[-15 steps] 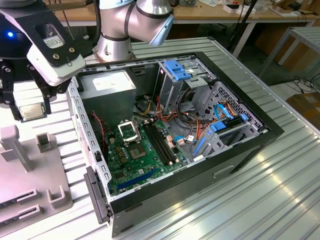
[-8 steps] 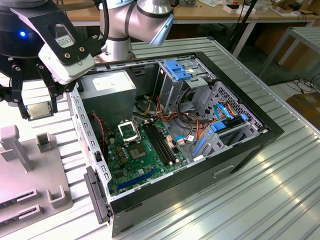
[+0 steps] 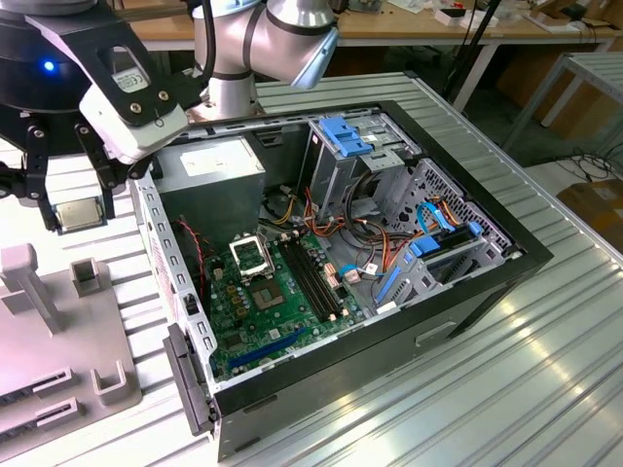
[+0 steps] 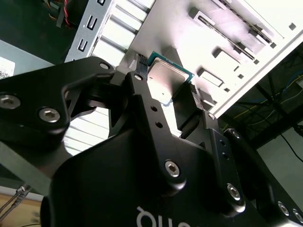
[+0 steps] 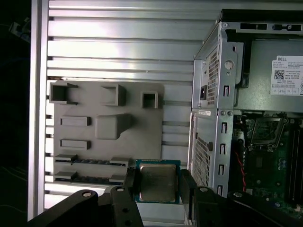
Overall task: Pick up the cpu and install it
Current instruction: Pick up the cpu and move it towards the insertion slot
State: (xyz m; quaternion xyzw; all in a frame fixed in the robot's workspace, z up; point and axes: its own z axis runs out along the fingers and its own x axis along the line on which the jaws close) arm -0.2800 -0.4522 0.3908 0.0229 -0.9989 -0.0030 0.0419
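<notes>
The cpu (image 3: 80, 215) is a small square chip with a silver-grey top and a green rim. My gripper (image 3: 74, 206) is shut on it, one black finger on each side, at the exterior view's left, above the metal table beside the open computer case (image 3: 506, 255). In both wrist views the cpu (image 5: 157, 182) (image 4: 165, 79) sits between the fingers (image 5: 127, 189), held off the table. The black-and-silver socket frame (image 3: 251, 255) lies on the green motherboard (image 3: 258, 316) inside the case, away from the gripper toward the exterior view's right.
A grey fixture plate (image 5: 106, 125) with raised blocks and slots lies on the ribbed table under and beside the gripper. The case's side wall (image 5: 208, 137) stands between gripper and motherboard. Inside are a power supply (image 3: 209, 165), drive cage (image 3: 350, 146) and cables.
</notes>
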